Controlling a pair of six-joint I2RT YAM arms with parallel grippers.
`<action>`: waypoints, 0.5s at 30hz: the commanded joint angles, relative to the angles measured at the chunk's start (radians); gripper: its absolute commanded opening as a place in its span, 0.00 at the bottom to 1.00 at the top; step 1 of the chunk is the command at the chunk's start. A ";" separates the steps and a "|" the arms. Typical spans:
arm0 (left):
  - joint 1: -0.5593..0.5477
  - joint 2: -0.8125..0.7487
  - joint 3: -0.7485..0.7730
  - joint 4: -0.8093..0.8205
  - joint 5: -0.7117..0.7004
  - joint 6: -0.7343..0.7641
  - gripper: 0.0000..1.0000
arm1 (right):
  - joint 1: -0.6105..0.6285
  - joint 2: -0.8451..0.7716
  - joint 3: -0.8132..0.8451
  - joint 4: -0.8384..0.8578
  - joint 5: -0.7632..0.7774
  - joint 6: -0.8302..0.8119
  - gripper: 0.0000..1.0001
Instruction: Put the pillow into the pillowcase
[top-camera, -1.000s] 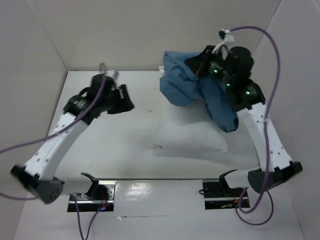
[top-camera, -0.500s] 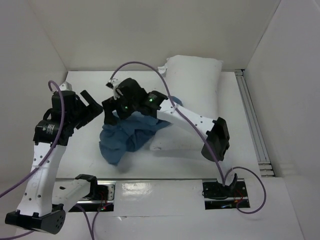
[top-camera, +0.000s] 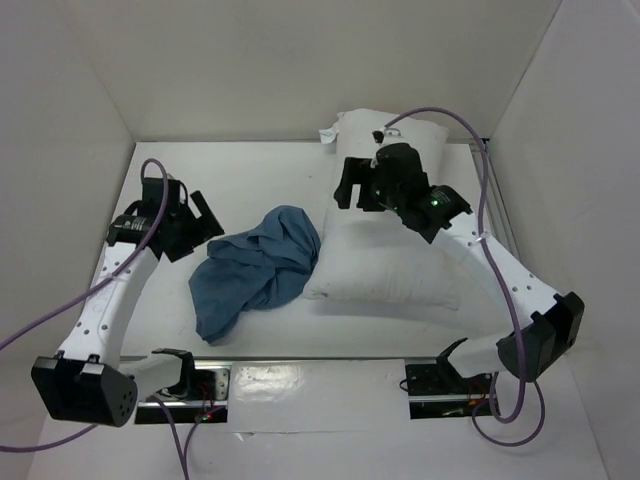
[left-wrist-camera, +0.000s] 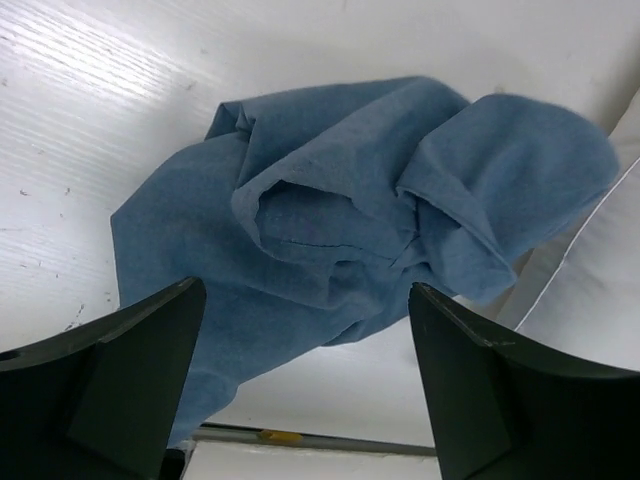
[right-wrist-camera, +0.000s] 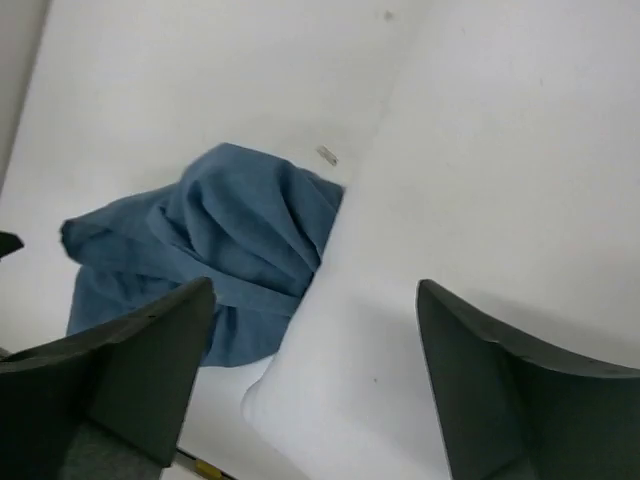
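The white pillow (top-camera: 400, 250) lies lengthwise right of the table's middle, its tag (top-camera: 327, 135) at the far corner. The dusty-blue pillowcase (top-camera: 255, 265) lies crumpled on the table, touching the pillow's left side. My right gripper (top-camera: 355, 195) hovers open above the pillow's far left part; in the right wrist view the pillow (right-wrist-camera: 480, 200) and pillowcase (right-wrist-camera: 220, 240) show between the empty fingers of the right gripper (right-wrist-camera: 315, 290). My left gripper (top-camera: 205, 228) stands open just left of the cloth. In its wrist view the left gripper (left-wrist-camera: 302, 292) frames the pillowcase (left-wrist-camera: 350, 210) beside the pillow's edge (left-wrist-camera: 590, 280).
White walls close the table in on the left, back and right. A metal rail (top-camera: 320, 360) runs along the near edge and another rail (top-camera: 500, 230) along the right side. Purple cables (top-camera: 480, 170) loop over both arms.
The right gripper has let go of the pillowcase, which now lies crumpled left of the pillow, and has pulled back over the pillow. The left gripper has opened wider and sits lower.
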 joint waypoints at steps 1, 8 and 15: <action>-0.015 0.057 -0.021 0.063 0.078 0.056 0.97 | 0.016 0.062 -0.074 -0.051 0.025 0.038 0.95; -0.050 0.238 -0.110 0.133 0.052 0.057 0.97 | 0.062 0.259 -0.074 -0.198 0.234 0.051 1.00; -0.041 0.362 -0.035 0.155 0.170 0.067 0.00 | -0.125 0.192 -0.065 -0.379 0.404 0.102 0.00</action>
